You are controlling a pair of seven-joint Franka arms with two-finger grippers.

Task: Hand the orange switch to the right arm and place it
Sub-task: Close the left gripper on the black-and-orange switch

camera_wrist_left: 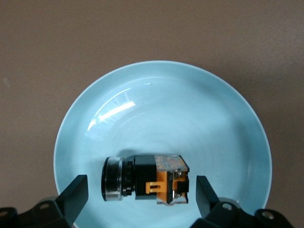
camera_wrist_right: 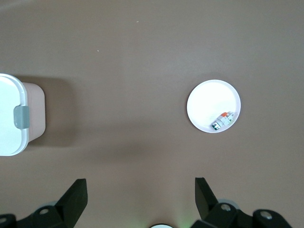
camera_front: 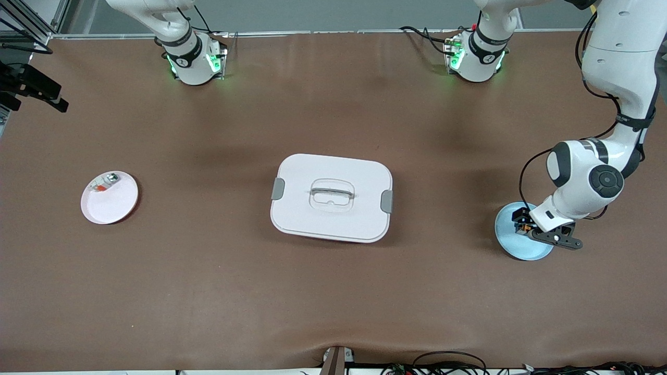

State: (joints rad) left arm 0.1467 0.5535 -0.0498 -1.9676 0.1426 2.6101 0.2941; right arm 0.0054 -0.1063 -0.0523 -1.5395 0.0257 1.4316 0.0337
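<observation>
One brown table (camera_front: 208,271) bears two plates.

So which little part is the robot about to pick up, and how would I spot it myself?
Start at the big white lidded box mid-table, then look toward the left arm's end for the pale blue plate. The orange switch lies on it, between the open fingers of the left gripper. It is a black block with an orange clip and a silvery round end, unlike the small whitish piece on the pink plate.

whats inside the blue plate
Only the orange switch lies in the blue plate, between the left tool's open fingers. The plate's edge nearest the tool is hidden.
</observation>
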